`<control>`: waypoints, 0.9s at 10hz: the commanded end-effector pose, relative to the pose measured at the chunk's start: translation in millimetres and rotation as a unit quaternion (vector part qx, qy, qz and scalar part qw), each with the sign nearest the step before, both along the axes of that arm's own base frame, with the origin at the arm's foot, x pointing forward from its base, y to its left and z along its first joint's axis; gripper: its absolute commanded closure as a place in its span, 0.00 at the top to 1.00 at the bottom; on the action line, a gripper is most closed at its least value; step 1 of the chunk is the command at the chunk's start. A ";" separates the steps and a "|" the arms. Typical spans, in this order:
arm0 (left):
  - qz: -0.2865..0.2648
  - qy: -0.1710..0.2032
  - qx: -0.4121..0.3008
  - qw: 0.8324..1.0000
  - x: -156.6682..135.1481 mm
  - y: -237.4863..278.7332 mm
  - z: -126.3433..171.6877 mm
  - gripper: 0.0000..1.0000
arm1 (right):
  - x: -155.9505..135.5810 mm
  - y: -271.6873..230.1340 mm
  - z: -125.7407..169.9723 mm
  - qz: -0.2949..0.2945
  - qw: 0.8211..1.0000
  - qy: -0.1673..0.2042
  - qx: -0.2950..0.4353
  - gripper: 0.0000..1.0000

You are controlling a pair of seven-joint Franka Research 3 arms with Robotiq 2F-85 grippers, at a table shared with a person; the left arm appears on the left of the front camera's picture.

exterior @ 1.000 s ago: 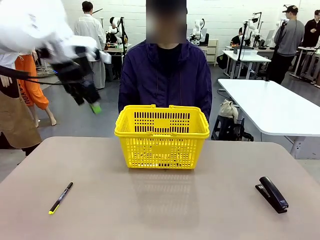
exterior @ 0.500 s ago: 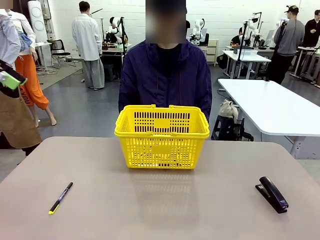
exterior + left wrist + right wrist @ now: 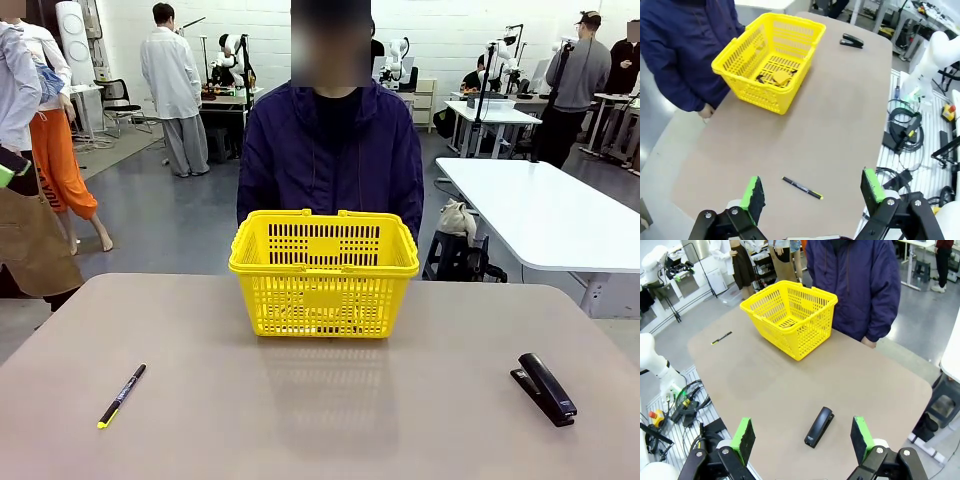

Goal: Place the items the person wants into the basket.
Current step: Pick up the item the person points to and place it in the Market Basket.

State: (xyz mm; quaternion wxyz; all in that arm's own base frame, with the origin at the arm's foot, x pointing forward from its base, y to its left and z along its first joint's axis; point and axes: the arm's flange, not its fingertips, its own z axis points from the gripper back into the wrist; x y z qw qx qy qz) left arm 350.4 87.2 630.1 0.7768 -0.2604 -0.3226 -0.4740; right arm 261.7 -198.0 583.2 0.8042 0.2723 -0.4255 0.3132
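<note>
A broad, rounded-corner table with a matte beige-brown top (image 3: pixel 320 420) filled the lower half of the front view. A yellow plastic shopping basket with slotted mesh sides (image 3: pixel 323 272) stood directly on it at upper centre of the tabletop, near the far edge. A slim black pen with a yellow tip (image 3: pixel 121 396) lay flat at lower left, angled with its yellow tip toward the bottom edge of the frame. A black stapler (image 3: pixel 544 388) lay at lower right, also set diagonally. Pen and stapler lay well apart from each other and from the basket, with bare surface between them.
</note>
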 end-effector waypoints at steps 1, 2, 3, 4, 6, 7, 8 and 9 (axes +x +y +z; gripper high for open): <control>0.012 -0.036 -0.009 0.999 -11.6 -8.5 -23.5 1.00 | 1.7 0.4 0.0 0.006 1.000 -0.014 0.011 1.00; 0.014 -0.041 -0.010 0.999 -10.5 -9.3 -28.3 1.00 | 1.7 0.4 0.0 0.006 1.000 -0.014 0.011 1.00; 0.014 -0.042 -0.008 0.999 -3.6 -12.5 -28.6 1.00 | 1.7 0.4 0.0 0.006 1.000 -0.014 0.011 1.00; 0.019 -0.040 -0.007 0.999 -3.0 -14.9 -28.8 1.00 | 1.7 0.4 0.0 0.006 1.000 -0.014 0.011 1.00; 0.029 -0.036 0.002 0.999 1.9 -27.1 -28.9 1.00 | 1.7 0.4 0.0 0.006 1.000 -0.014 0.011 1.00; 0.018 -0.027 0.001 0.999 -2.7 -14.7 -27.0 1.00 | 1.7 0.4 0.0 0.006 1.000 -0.014 0.011 1.00; 0.018 -0.027 0.001 0.999 -2.7 -14.7 -27.0 1.00 | 1.7 0.4 0.0 0.006 1.000 -0.014 0.011 1.00; 0.018 -0.027 0.001 0.999 -2.7 -14.7 -27.0 1.00 | 1.7 0.4 0.0 0.006 1.000 -0.014 0.011 1.00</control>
